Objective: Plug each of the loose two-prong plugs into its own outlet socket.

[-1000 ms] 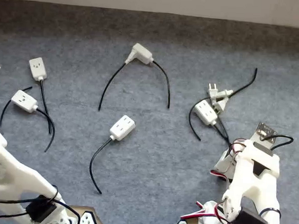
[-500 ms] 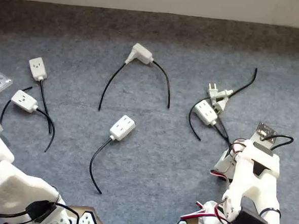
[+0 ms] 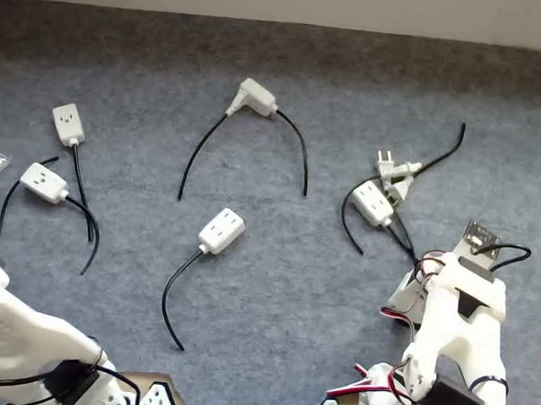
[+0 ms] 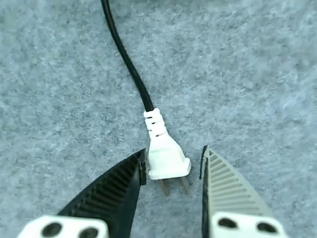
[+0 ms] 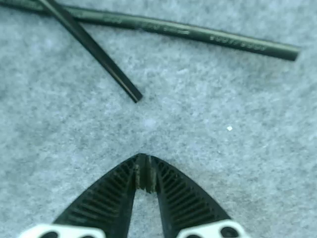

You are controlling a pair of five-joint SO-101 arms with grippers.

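Straddles a white two-prong plug (image 4: 167, 159) with the left gripper (image 4: 173, 156) part open, black finger (image 4: 114, 191) just beside the plug's body, prongs toward the wrist, black cord (image 4: 126, 59) trailing away over the grey carpet (image 4: 247, 74). Holds the right gripper (image 5: 144, 171) pinched shut, tips together, near two cord ends (image 5: 132, 94). Farther out: left socket (image 3: 68, 123), second left socket (image 3: 44, 181), middle socket (image 3: 221, 230), right socket (image 3: 373, 203) just beside a second plug (image 3: 397, 165), and an angled plug (image 3: 257, 97) far at centre.
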